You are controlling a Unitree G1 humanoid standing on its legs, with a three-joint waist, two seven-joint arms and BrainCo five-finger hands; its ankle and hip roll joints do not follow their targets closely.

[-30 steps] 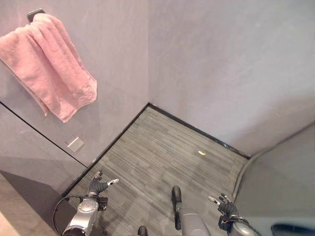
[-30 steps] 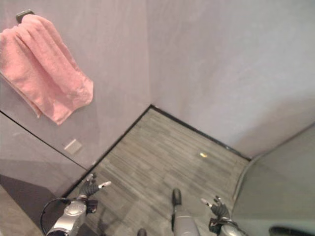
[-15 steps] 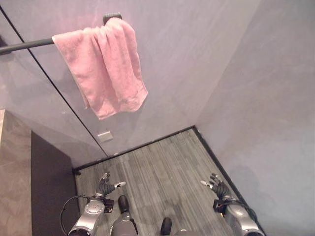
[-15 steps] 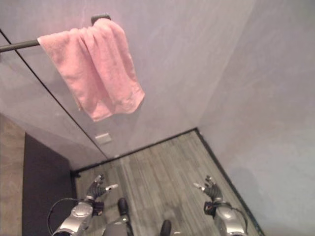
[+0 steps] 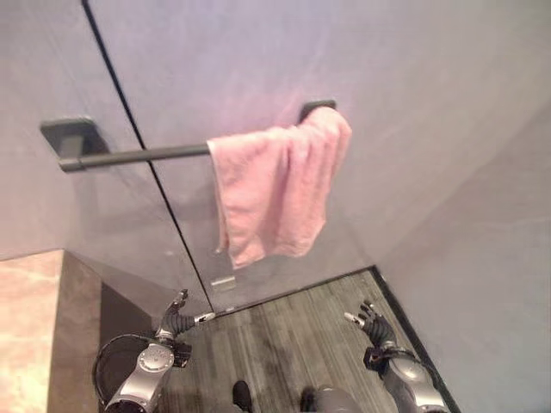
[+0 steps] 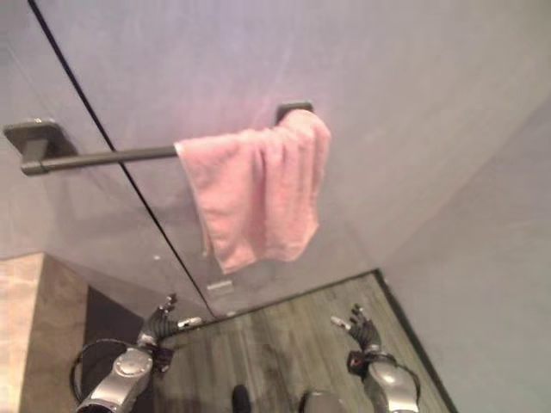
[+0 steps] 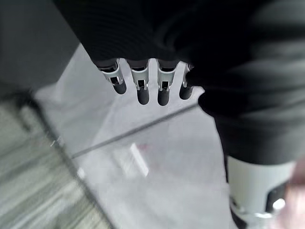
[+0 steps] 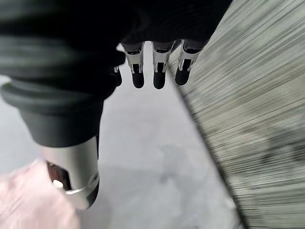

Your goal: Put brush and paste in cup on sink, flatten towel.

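Observation:
A pink towel (image 5: pixel 274 191) hangs bunched at the right end of a dark wall rail (image 5: pixel 129 157); a pink corner of the towel (image 8: pixel 33 202) is also in the right wrist view. My left hand (image 5: pixel 175 322) is low at the left, well below the towel, fingers relaxed and holding nothing. My right hand (image 5: pixel 372 325) is low at the right, also open and empty. In the wrist views the fingers (image 7: pixel 142 86) of the left hand and the fingers (image 8: pixel 159 67) of the right hand are straight with nothing between them.
A grey wall carries the rail, with a dark vertical seam (image 5: pixel 146 155) crossing it. A beige stone counter edge (image 5: pixel 34 327) is at the lower left. The striped grey floor (image 5: pixel 284 335) lies below, with a small white plate (image 5: pixel 223 281) low on the wall.
The camera has swung left and up: the towel and rail now sit near the middle of the view, with the rail's left bracket in sight. Both hands stay low and open.

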